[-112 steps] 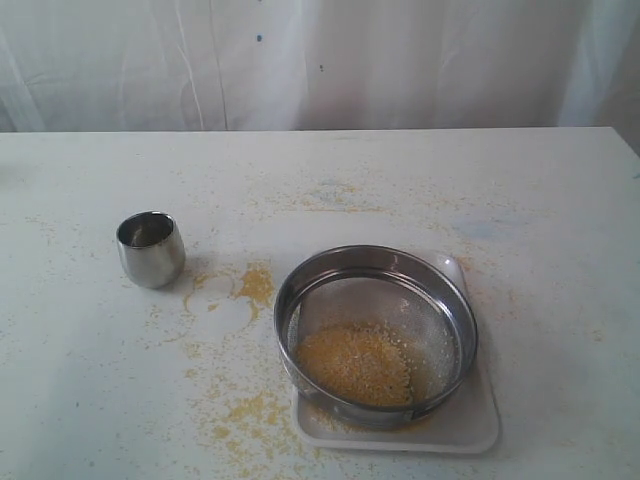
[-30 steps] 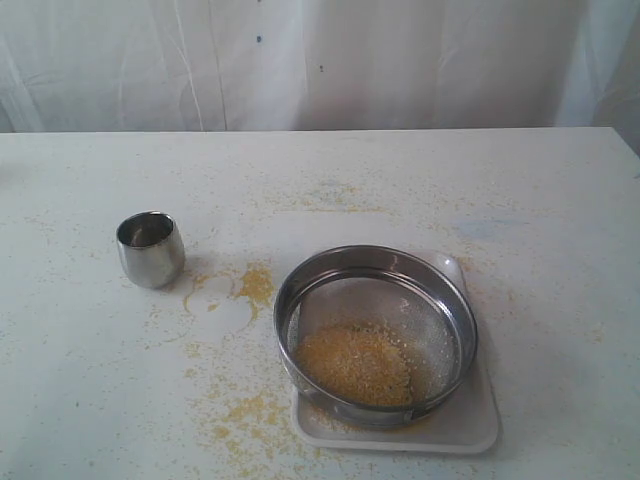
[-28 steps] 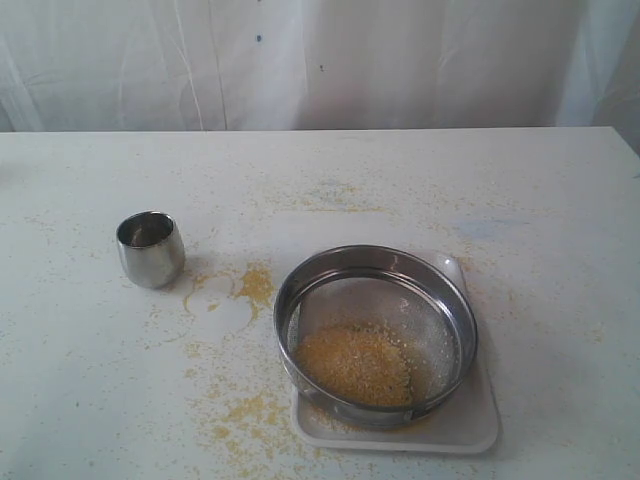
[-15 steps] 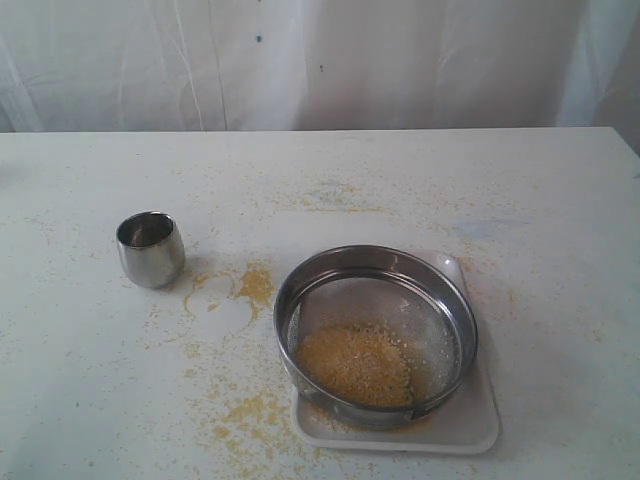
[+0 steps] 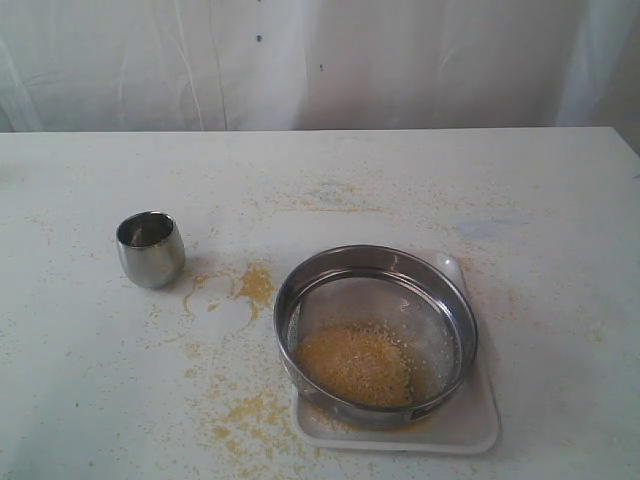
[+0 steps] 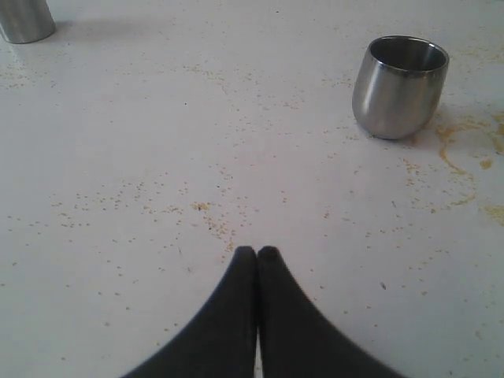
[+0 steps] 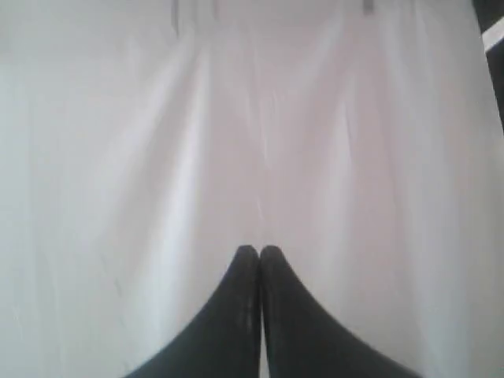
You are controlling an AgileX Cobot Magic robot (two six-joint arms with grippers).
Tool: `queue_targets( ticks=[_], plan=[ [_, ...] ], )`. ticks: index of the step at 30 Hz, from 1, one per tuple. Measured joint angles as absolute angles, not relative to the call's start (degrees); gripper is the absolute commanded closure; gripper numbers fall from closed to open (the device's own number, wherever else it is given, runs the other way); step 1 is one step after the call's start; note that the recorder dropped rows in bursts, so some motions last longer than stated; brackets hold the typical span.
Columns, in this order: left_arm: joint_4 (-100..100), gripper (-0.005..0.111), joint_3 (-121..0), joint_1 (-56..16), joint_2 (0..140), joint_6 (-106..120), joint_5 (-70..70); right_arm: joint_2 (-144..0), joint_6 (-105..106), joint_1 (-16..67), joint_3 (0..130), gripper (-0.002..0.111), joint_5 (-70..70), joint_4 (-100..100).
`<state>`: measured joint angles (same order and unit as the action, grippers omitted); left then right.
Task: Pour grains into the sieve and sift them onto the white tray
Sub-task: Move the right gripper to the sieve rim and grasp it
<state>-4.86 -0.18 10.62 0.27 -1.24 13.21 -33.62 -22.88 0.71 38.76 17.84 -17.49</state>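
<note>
The round steel sieve [image 5: 376,335] rests on the white tray [image 5: 475,425] at the front right of the table. A heap of yellow grains [image 5: 355,364] lies on its mesh. Neither arm shows in the exterior view. My left gripper [image 6: 257,251] is shut and empty above bare tabletop, well short of the small steel cup [image 6: 399,87]. My right gripper [image 7: 259,250] is shut too, holding nothing, and faces the white curtain [image 7: 260,118].
The small steel cup [image 5: 151,249] stands upright left of the sieve. Spilled grains [image 5: 250,285] are scattered on the white tabletop between cup and tray and along the front. Another steel vessel [image 6: 25,19] shows at a corner of the left wrist view.
</note>
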Motion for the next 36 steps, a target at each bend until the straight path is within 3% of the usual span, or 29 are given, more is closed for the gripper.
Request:
queue_targets(
  ticks=[3,9,14,21,36],
  plan=[
    [-4.9,0.107,-0.2,10.6,0.3,-1.2,13.2,-52.9,-22.7,0.7,38.8,0.108,-1.6,-17.9],
    [-4.9,0.107,-0.2,10.6,0.3,-1.2,13.2,-74.7,-22.6,0.7,39.6,0.108,-21.5,-9.7],
    [-4.9,0.107,-0.2,10.6,0.3,-1.2,13.2,-79.7,22.7,3.4,48.3,0.105,-40.1,27.7],
    [-4.9,0.107,-0.2,10.6,0.3,-1.2,13.2,-82.4,34.8,5.0,50.7,0.074,-39.7,35.7],
    [-4.9,0.107,-0.2,10.6,0.3,-1.2,13.2,-98.8,35.2,5.1,50.7,0.074,-39.9,39.6]
  ],
)
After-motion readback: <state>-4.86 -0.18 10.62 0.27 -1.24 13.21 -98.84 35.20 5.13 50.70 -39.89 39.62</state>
